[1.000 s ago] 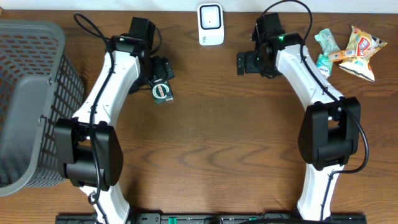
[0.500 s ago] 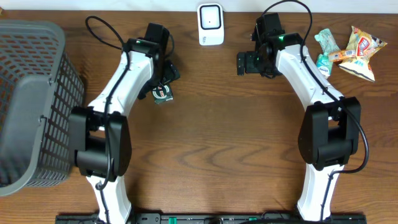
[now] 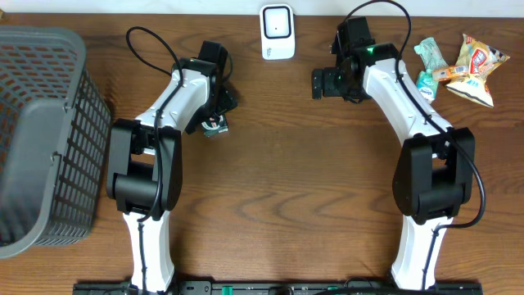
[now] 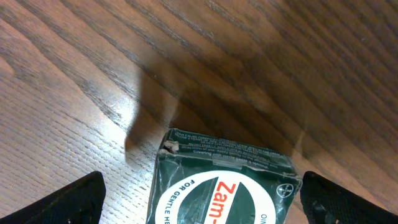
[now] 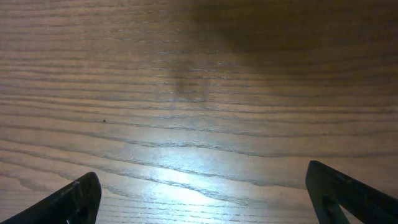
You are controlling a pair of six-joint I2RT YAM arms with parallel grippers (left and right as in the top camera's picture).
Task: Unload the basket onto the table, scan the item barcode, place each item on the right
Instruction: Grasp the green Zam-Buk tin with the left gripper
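1. The left gripper (image 3: 219, 105) hung low over the green box (image 3: 214, 124), which lay flat on the wooden table (image 3: 286, 180), left of centre and below-left of the white scanner (image 3: 277, 32)
2. In the left wrist view the left gripper (image 4: 212, 200) had its fingers spread wide; a dark fingertip (image 4: 74, 199) showed at each bottom corner, with the green box (image 4: 221, 183) lying between them and touching neither
3. The box's upper face carried a round white label with red lettering that began "Zam"; its far edge bore fine white print and a scuffed corner
4. The right gripper (image 3: 318, 83) hovered to the right of the scanner, pointing left, well apart from the box; in the right wrist view the right gripper (image 5: 208, 199) also stood wide, with only bare wood between its fingertips (image 5: 71, 202)
5. A grey mesh basket (image 3: 82, 123) sat at the table's left edge; a few snack packets (image 3: 458, 65) lay in the far right corner, just beside the right arm
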